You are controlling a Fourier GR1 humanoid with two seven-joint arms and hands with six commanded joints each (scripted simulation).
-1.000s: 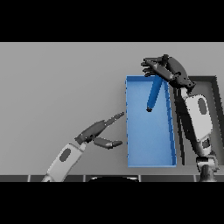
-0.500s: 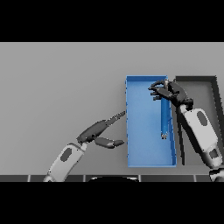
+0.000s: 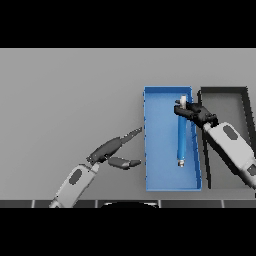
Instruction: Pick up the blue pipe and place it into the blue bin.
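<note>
The blue pipe (image 3: 181,137) is held lengthwise over the right side of the blue bin (image 3: 160,150), with a pale cap at each end. My right hand (image 3: 196,112) reaches in over the bin's right wall, and its dark fingers (image 3: 181,109) curl across the pipe near its far end. My left hand (image 3: 111,148) hovers over the table to the left of the bin, fingers straight and pointing at the bin's left wall, thumb spread below them, holding nothing.
A dark grey bin (image 3: 223,91) stands directly to the right of the blue bin, and my right forearm (image 3: 231,145) crosses over it. The grey table (image 3: 70,95) stretches away to the left and behind.
My right hand came down and toward me with the pipe; the pipe went from hanging tilted above the bin to being held about level, low over its floor. The left hand barely moved.
</note>
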